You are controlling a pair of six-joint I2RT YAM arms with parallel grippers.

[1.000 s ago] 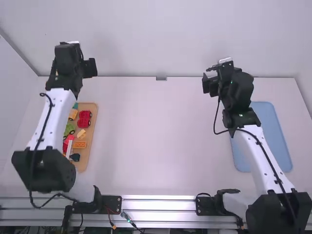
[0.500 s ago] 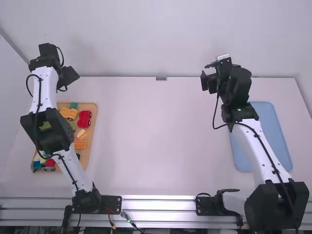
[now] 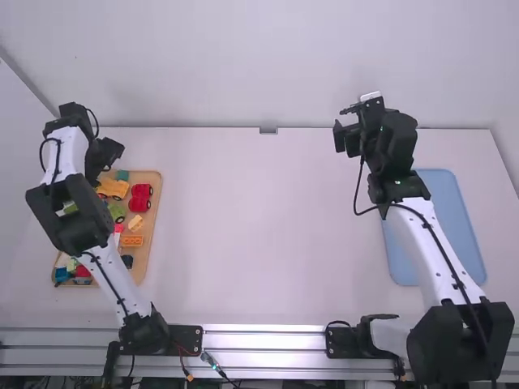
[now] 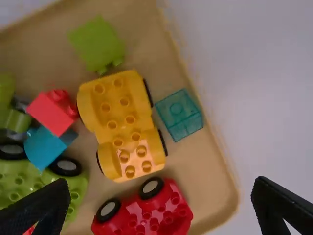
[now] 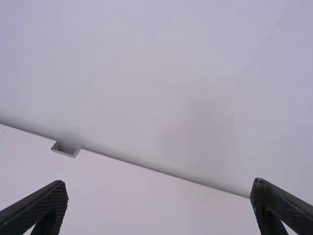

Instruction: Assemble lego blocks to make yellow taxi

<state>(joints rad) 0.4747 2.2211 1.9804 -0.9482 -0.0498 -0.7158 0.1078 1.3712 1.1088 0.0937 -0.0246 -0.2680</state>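
My left gripper [image 3: 104,154] is over the far end of the wooden tray [image 3: 152,235]; in the left wrist view the gripper [image 4: 160,203] has its fingers wide apart, nothing between them. Under it lie the yellow car base [image 4: 120,122], a teal translucent brick [image 4: 180,114], a red car base [image 4: 146,215], a green brick [image 4: 98,43], a red brick [image 4: 51,111] and a blue brick [image 4: 46,147]. My right gripper [image 3: 347,134] is raised over the table's far right part; in the right wrist view the gripper [image 5: 159,205] is open and holds nothing.
A blue tray [image 3: 454,235] lies on the right side of the table, partly behind the right arm. Orange bricks [image 3: 132,241] and other loose pieces share the wooden tray. A small grey bracket [image 5: 66,148] sits at the table's far edge.
The left arm has swung left and folded back from its stretched-out pose, bringing its gripper nearer the tray's far end. The right arm has shifted only slightly.
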